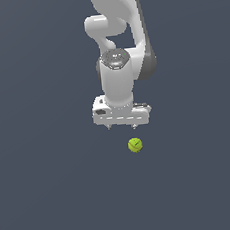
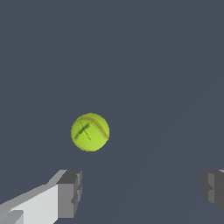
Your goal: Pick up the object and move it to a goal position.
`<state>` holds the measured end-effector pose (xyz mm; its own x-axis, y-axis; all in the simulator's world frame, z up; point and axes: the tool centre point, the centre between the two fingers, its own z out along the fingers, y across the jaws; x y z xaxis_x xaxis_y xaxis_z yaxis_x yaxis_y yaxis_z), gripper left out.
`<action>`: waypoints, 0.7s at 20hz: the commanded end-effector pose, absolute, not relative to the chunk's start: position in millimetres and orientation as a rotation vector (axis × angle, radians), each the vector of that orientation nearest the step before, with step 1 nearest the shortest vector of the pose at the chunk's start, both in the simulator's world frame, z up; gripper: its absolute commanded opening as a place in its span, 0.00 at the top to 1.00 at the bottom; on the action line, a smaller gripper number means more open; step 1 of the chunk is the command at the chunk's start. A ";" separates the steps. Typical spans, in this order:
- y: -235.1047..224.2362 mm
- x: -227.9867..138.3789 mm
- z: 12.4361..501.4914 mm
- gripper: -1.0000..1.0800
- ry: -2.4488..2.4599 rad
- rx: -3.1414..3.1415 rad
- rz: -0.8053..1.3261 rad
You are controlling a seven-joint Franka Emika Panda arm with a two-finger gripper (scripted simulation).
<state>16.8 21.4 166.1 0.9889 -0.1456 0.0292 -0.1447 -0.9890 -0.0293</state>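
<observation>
A small yellow-green ball (image 1: pixel 135 145) with faint darker seam marks lies on the dark grey floor. In the exterior view my white gripper (image 1: pixel 122 127) hangs just above it, a little toward the exterior view's left, and does not touch it. In the wrist view the ball (image 2: pixel 90 132) sits beyond the gap between my two grey fingertips (image 2: pixel 70 192), nearer to one of them. My gripper (image 2: pixel 142 189) is open wide and holds nothing.
A plain dark grey floor (image 1: pixel 55 193) runs all around. The white arm (image 1: pixel 121 31) rises behind the gripper. No other objects show.
</observation>
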 end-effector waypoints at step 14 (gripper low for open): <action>56.3 32.7 122.7 0.04 0.743 -3.035 -0.013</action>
